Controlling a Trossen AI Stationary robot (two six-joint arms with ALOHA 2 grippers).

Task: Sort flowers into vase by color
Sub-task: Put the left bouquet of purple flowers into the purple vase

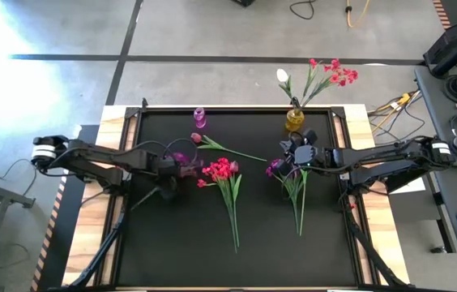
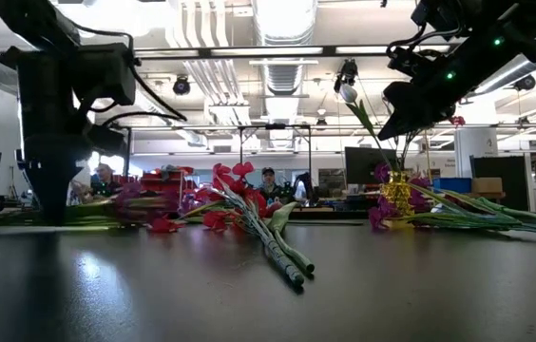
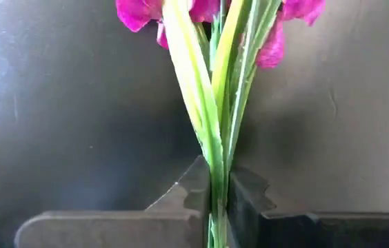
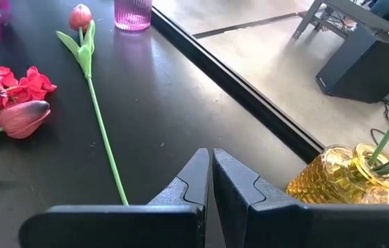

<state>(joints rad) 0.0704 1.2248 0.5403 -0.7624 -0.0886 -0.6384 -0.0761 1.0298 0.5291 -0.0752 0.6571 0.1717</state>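
My left gripper [image 3: 216, 201] is shut on a magenta bunch [image 1: 181, 158] left of the table's middle. My right gripper [image 4: 212, 180] is shut on nothing and hovers [image 1: 287, 150] above a purple bunch [image 1: 277, 169] that lies on the mat. A red bunch [image 1: 220, 170] lies flat in the middle. A single pink tulip [image 4: 79, 15] lies beyond it. The yellow vase [image 1: 295, 119] at the far edge holds red blooms and a white bud. A small pink vase [image 1: 200, 118] stands to its left. My left gripper pinches the magenta bunch by its green stems [image 3: 215, 180], just below the blooms, between the two fingers. The fingers come from above and lie across the stems. The blooms [image 3: 139, 10] point away past the fingertips, and the stem tail [image 1: 143, 199] trails toward the near-left.
The black mat [image 1: 172, 243] is bordered by wooden strips on both sides. The red bunch's stems [image 1: 234, 223] and the purple bunch's stems [image 1: 300, 215] reach toward the near edge. People and monitors show in the room behind.
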